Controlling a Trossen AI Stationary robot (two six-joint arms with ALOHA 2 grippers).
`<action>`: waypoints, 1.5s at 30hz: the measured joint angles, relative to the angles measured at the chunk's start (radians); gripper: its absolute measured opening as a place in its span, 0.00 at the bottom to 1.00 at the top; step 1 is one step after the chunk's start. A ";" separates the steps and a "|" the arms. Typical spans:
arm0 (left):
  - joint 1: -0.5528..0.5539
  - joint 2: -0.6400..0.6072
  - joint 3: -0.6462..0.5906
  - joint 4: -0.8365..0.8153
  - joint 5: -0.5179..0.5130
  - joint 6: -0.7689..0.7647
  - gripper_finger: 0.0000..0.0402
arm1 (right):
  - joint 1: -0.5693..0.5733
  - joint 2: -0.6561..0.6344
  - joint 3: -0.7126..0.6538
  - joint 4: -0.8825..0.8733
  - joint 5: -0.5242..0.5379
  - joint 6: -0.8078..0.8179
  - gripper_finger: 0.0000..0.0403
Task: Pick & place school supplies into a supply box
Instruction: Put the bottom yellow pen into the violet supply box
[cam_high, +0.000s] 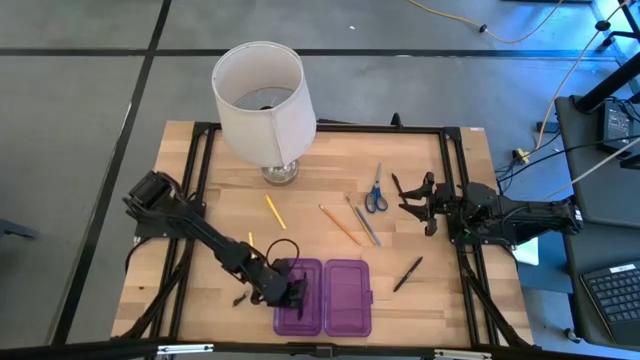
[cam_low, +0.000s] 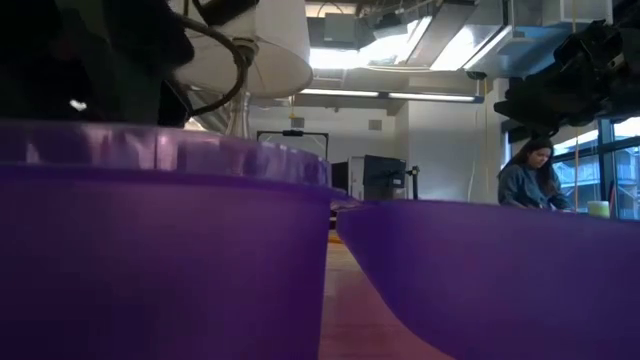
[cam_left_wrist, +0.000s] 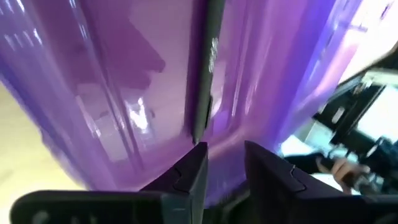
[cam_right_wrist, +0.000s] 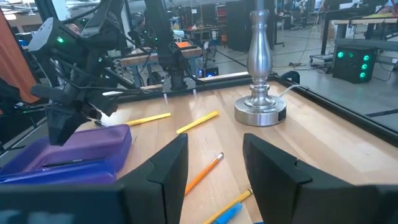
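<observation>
The purple supply box (cam_high: 348, 298) lies open near the table's front edge, and it fills the low view (cam_low: 480, 280). My left gripper (cam_left_wrist: 227, 158) hangs open over the box's left half (cam_high: 310, 318). A dark pen (cam_left_wrist: 204, 74) lies on that half's floor, pointing away from the fingers. My right gripper (cam_high: 415, 195) waits open at the table's right side. On the wood lie a yellow pencil (cam_high: 274, 211), an orange pencil (cam_high: 340, 225), a greyish pencil (cam_high: 364, 221), blue-handled scissors (cam_high: 376, 192) and another dark pen (cam_high: 407, 273). My left gripper has one fingertip (cam_left_wrist: 198, 165) right at the dark pen's near end (cam_left_wrist: 196, 134); whether it touches the pen I cannot tell. The pen lies flat in the box, outside the gap between the fingers. The fingers slant down into the box from the table's left.
A white-shaded lamp (cam_high: 262, 100) stands at the back left, its metal base (cam_right_wrist: 260, 106) in the right wrist view. A short yellow pencil (cam_high: 250, 238) lies beside my left arm. Black frame rails (cam_high: 452, 160) run along the table's sides. A person sits in the room beyond (cam_low: 530, 175).
</observation>
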 joint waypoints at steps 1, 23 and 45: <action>0.000 -0.013 0.000 0.000 0.000 0.003 0.26 | 0.000 0.000 0.000 0.000 0.000 0.000 0.39; -0.047 -0.232 0.000 -0.798 -0.239 -0.159 0.24 | 0.000 0.000 0.000 -0.001 0.000 -0.023 0.39; -0.037 -0.209 0.000 -0.867 -0.187 -0.036 0.25 | 0.000 0.000 0.000 0.000 0.000 -0.023 0.39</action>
